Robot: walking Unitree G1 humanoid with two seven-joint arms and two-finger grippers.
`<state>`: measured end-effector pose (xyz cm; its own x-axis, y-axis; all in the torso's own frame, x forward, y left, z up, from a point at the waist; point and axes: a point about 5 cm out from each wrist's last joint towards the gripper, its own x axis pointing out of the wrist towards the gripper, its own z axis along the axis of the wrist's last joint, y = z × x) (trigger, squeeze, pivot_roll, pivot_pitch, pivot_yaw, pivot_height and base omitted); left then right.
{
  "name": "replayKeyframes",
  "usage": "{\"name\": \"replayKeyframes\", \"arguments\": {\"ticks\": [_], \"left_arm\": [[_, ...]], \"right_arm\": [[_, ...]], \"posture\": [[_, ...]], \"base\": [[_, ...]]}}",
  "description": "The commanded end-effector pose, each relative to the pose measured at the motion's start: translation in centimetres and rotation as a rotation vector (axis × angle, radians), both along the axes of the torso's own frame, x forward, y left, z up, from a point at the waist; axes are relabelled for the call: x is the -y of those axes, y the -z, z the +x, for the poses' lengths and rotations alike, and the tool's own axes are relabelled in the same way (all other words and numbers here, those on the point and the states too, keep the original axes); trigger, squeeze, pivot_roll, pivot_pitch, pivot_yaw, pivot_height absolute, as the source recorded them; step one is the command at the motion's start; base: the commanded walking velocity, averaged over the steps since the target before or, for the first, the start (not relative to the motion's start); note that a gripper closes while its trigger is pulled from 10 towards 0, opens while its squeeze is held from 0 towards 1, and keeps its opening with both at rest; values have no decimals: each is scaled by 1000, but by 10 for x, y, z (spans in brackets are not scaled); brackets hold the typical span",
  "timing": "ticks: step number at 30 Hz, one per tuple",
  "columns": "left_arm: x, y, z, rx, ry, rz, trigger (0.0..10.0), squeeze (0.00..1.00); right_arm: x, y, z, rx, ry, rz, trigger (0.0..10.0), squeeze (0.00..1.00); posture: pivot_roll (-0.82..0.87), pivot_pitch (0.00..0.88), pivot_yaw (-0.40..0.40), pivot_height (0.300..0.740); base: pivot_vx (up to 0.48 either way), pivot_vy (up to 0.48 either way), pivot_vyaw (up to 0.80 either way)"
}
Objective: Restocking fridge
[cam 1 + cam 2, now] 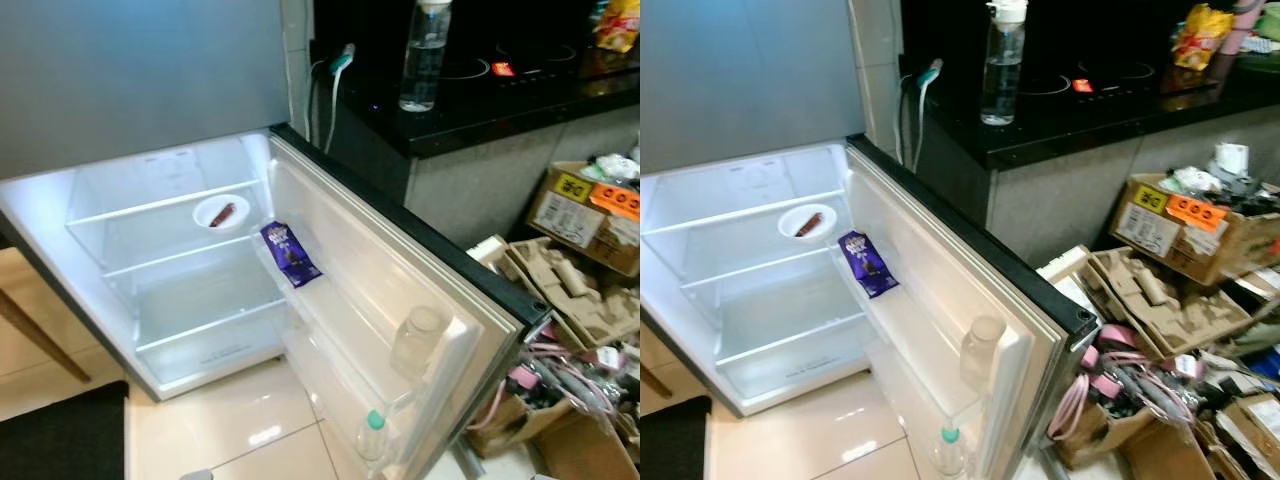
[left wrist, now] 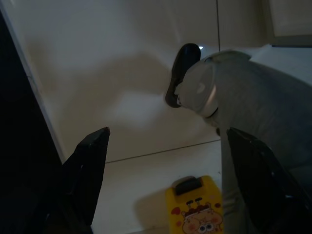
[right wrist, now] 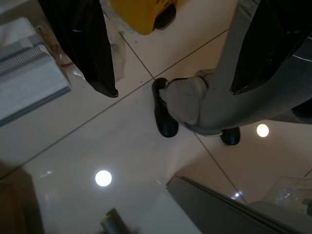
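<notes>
The fridge (image 1: 150, 80) stands open, its lit shelves mostly bare. On the upper glass shelf sits a white bowl (image 1: 203, 212) holding a small brown-red bar (image 1: 223, 213). A purple chocolate packet (image 1: 290, 255) leans in the open door's (image 1: 400, 250) top rack. Further along the door rack a clear bottle (image 1: 418, 340) stands upright, and a green-capped bottle (image 1: 372, 432) stands in the rack below. My left gripper (image 2: 167, 136) hangs open over the tiled floor, nothing between its fingers. My right gripper (image 3: 174, 89) is also open and empty, above the floor near my own foot (image 3: 163, 114).
A black counter (image 1: 500, 100) beside the fridge carries a tall water bottle (image 1: 424, 60) and a yellow snack bag (image 1: 1195, 35). Cardboard boxes (image 1: 585, 215) and cables clutter the floor at right. A black mat (image 1: 60, 435) and wooden leg (image 1: 40, 340) lie left. A yellow toy-like object (image 2: 195, 207) sits on the floor.
</notes>
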<state>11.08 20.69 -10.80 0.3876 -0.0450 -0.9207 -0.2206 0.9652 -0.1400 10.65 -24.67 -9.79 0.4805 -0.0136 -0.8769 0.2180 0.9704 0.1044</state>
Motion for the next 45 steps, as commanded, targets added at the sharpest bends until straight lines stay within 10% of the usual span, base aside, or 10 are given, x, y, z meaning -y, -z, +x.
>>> {"name": "replayKeyframes", "arguments": {"ticks": [1,45], "left_arm": [[-1,1,-5,-22,26,1,10000,0],[-8,2,-8,-57,39,98,10000,0]], "right_arm": [[1,0,0,-1,3,-3,10000,0],[-1,-1,4,11,-3,-16,10000,0]], "posture": [[-39,23,-8,740],[-37,14,-7,740]], "base": [[0,-480,0],[0,-51,0]]}}
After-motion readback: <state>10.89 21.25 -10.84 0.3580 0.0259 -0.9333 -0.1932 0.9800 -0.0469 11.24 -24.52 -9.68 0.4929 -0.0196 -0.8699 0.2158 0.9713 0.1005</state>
